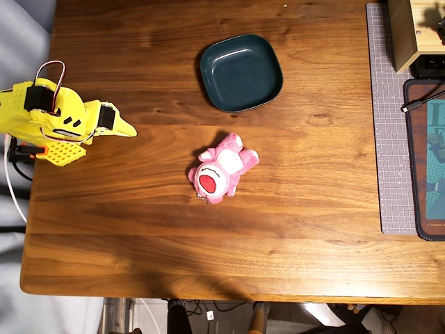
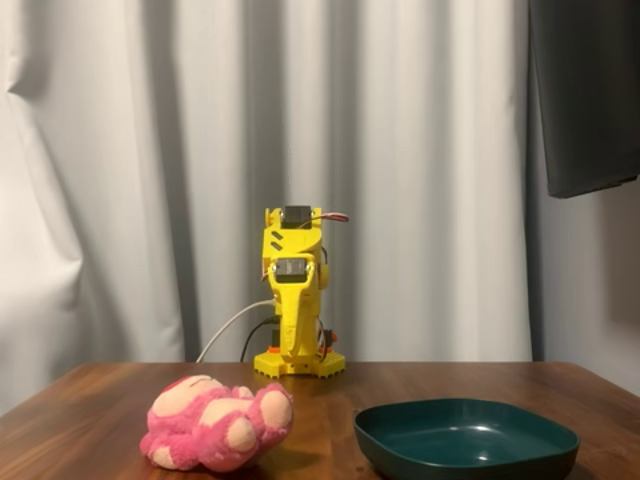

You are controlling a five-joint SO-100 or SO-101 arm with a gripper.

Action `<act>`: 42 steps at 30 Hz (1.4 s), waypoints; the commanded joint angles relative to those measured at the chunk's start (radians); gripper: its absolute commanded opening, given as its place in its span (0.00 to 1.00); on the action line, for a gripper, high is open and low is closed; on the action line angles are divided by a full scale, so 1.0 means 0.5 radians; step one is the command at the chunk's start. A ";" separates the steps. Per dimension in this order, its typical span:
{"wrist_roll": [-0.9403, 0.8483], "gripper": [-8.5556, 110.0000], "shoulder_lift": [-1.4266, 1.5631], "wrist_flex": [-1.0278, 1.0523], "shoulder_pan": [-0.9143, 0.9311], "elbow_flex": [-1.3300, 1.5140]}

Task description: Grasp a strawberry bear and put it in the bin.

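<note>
Fixed view, from the near edge of the brown wooden worktop (image 2: 100,400) toward the far edge: nearest lies the small pink plush strawberry bear (image 2: 215,435), on its back with the stubby feet turned to the camera. Just beside it, on the right in this view and not touching, stands the shallow dark teal rounded-square bin (image 2: 466,436), which is empty. Farthest, at the far edge before a pale curtain (image 2: 130,170), sits the yellow plastic arm (image 2: 295,300), folded upright over its base.

The overhead view explains the arrangement. The bear (image 1: 220,170) rests near the middle of the worktop, face up, its red mouth toward the edge at the bottom of this view. The bin (image 1: 241,72) is nearer the opposite edge, well apart from the arm. Both lie in front of the arm, probably so that each is inside its reach. The folded arm leaves the bear free from all sides.

The yellow pointed end effector (image 1: 124,129) points along the worktop toward the bear but is well apart from it. Its two fingers seem pressed together into one tip, and it pinches nothing. I judge the task is not yet begun; the first step would be to unfold and spread the fingers over the soft body.
</note>
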 commanded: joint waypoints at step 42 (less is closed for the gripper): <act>-0.003 0.08 0.058 -0.021 0.043 -0.006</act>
